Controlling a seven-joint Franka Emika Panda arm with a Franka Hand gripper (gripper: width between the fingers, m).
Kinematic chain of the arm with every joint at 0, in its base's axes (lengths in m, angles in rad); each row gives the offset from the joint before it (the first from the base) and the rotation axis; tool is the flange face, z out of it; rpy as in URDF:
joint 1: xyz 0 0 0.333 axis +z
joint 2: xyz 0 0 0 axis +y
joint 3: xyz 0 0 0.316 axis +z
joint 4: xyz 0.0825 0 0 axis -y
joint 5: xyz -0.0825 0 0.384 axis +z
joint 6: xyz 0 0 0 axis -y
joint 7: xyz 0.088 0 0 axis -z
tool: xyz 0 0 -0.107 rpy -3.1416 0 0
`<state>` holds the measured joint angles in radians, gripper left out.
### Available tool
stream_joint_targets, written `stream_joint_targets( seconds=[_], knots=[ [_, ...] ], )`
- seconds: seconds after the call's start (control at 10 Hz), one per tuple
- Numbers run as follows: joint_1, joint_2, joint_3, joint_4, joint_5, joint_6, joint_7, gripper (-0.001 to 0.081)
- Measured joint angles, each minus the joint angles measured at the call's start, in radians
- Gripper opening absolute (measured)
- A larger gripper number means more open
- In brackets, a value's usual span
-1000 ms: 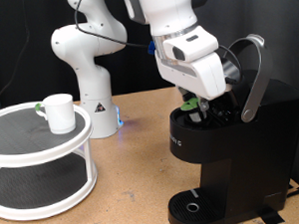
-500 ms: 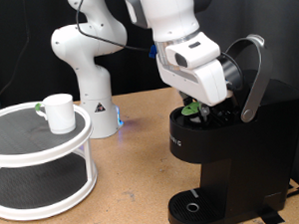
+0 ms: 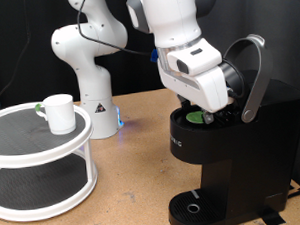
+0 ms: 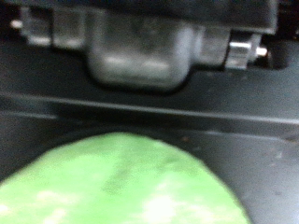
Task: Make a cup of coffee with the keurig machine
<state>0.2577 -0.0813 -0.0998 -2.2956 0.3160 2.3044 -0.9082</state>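
Observation:
The black keurig machine point(image 3: 237, 154) stands at the exterior view's right with its silver-banded lid point(image 3: 252, 76) raised. My gripper point(image 3: 203, 111) reaches down into the open pod chamber, its fingers partly hidden behind the white hand. A green-topped pod point(image 3: 193, 118) lies flat in the chamber mouth beside the hand. In the wrist view the pod's green top point(image 4: 126, 182) fills the lower part, blurred and very near, with the machine's dark inner parts point(image 4: 140, 47) above; no fingers show. The white cup point(image 3: 59, 112) stands on the round white rack point(image 3: 41, 147) at the left.
A small green-topped thing point(image 3: 37, 107) sits by the cup on the rack's upper tier. The arm's white base point(image 3: 89, 80) stands at the back on the wooden table point(image 3: 133, 188). The machine's round drip base point(image 3: 194, 206) is bare.
The green pod has gone down between the fingers, from tilted above the chamber to lying flat in the chamber mouth. The hand has shifted slightly. The cup has not moved.

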Motion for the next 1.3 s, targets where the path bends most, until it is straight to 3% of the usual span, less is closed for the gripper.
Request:
stream_joint_targets(
  seconds=[0.1, 0.2, 0.3, 0.7, 1.0, 1.3],
  knots=[
    [0.000, 0.001, 0.000, 0.002, 0.002, -0.002, -0.001, 0.0725],
    [0.000, 0.000, -0.001, 0.002, 0.012, -0.004, -0.007, 0.0725],
    [0.000, -0.002, -0.002, 0.003, 0.033, -0.010, -0.022, 0.0790],
    [-0.012, -0.064, -0.036, 0.025, 0.112, -0.113, -0.096, 0.0806],
    [-0.029, -0.124, -0.058, 0.050, 0.099, -0.171, -0.094, 0.0806],
    [-0.043, -0.140, -0.058, 0.065, 0.047, -0.189, -0.089, 0.0806]
  ],
)
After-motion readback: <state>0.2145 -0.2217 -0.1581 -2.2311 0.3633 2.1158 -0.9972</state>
